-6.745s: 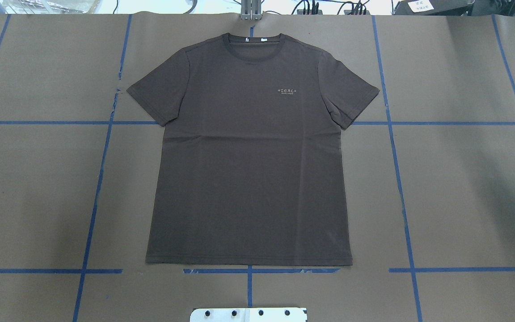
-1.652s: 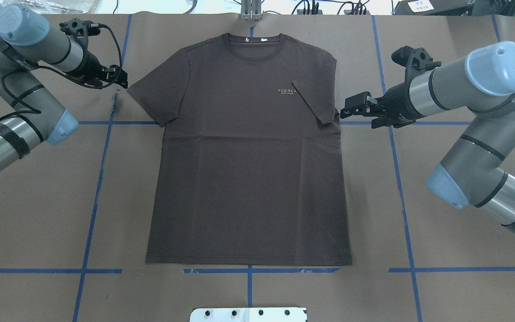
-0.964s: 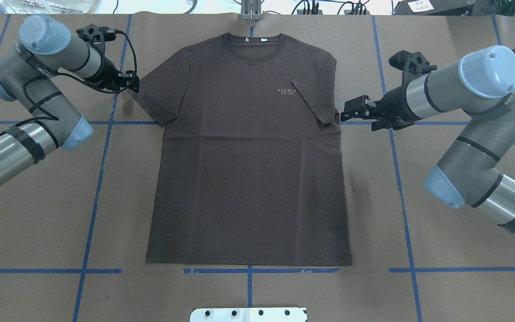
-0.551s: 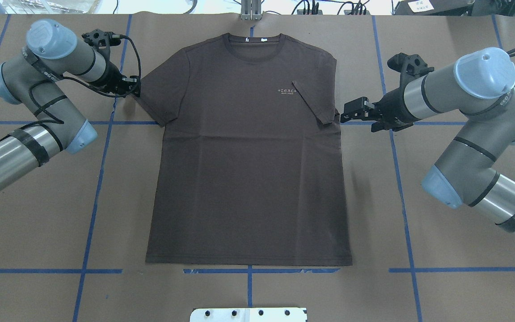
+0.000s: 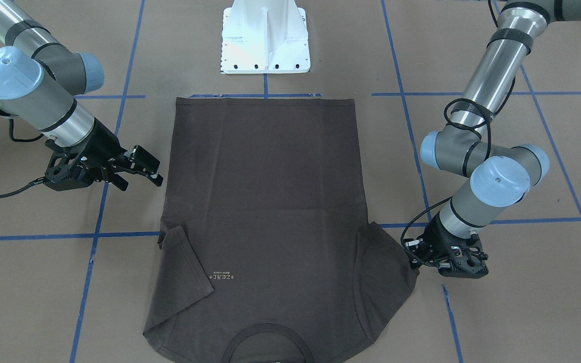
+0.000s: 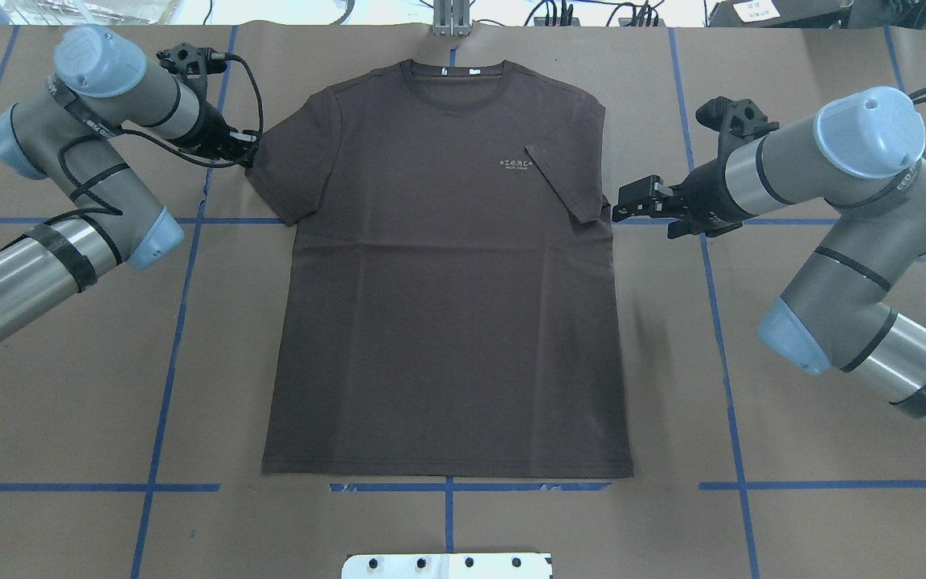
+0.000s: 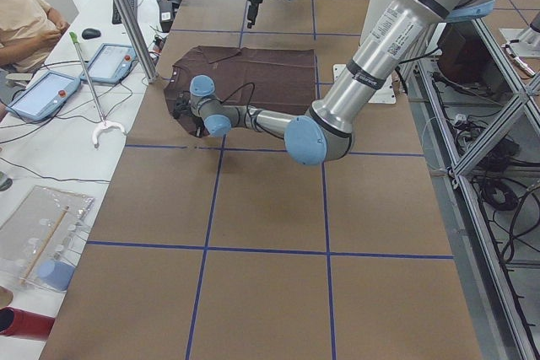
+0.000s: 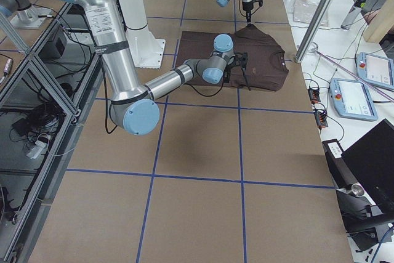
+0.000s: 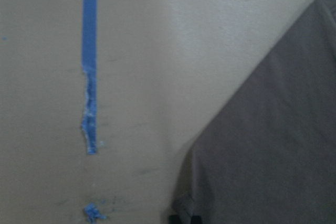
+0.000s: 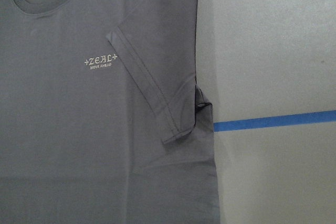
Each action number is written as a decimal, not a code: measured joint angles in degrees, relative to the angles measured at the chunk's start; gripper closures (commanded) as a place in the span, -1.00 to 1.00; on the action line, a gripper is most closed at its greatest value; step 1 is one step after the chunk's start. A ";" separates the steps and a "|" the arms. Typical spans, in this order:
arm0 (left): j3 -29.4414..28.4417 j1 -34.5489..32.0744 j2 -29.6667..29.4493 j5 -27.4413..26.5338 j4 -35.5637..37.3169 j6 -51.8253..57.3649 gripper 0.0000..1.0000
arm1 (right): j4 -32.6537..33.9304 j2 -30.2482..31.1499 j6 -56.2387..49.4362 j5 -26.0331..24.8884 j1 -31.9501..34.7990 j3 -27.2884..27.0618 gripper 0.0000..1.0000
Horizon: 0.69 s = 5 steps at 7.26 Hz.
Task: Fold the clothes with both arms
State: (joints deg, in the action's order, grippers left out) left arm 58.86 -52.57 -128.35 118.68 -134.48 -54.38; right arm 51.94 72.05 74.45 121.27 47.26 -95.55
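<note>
Front-facing: T-shirt (image 5: pixel 265 176) lies flat on paper-covered table (image 5: pixel 472 312), hem toward white pedestal base (image 5: pixel 265 40). Right gripper (image 5: pixel 141 174) just beside shirt's side edge, jaws wide, holding nothing. Left gripper (image 5: pixel 415 257) touches left sleeve (image 5: pixel 386 262) edge; its jaws are shut.

Overhead: right sleeve (image 6: pixel 567 185) lies folded in over chest, beside logo (image 6: pixel 517 164).

Left wrist: sleeve corner slightly rucked; view blurred.

Right wrist: folded cuff lies neat.

My judgement: fabric light, limp, drapes when lifted. Take hold at sleeve hem or shoulder seam.

Containers seen on the side table.
</note>
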 measured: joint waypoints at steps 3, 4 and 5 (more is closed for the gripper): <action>1.25 0.02 -2.78 0.19 0.22 -2.26 1.00 | -0.07 0.02 -0.06 -0.32 -0.05 0.13 -1.00; 1.30 0.81 -4.29 -0.02 0.67 -4.67 1.00 | -0.08 0.02 -0.08 -0.33 -0.06 0.16 -1.00; 1.32 2.46 -5.97 -0.23 1.25 -7.51 1.00 | -0.06 0.02 -0.15 -0.33 -0.06 0.25 -1.00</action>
State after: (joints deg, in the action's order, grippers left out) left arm 60.19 -50.11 -134.32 118.45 -133.23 -61.89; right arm 51.87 72.07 74.29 120.94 47.20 -95.29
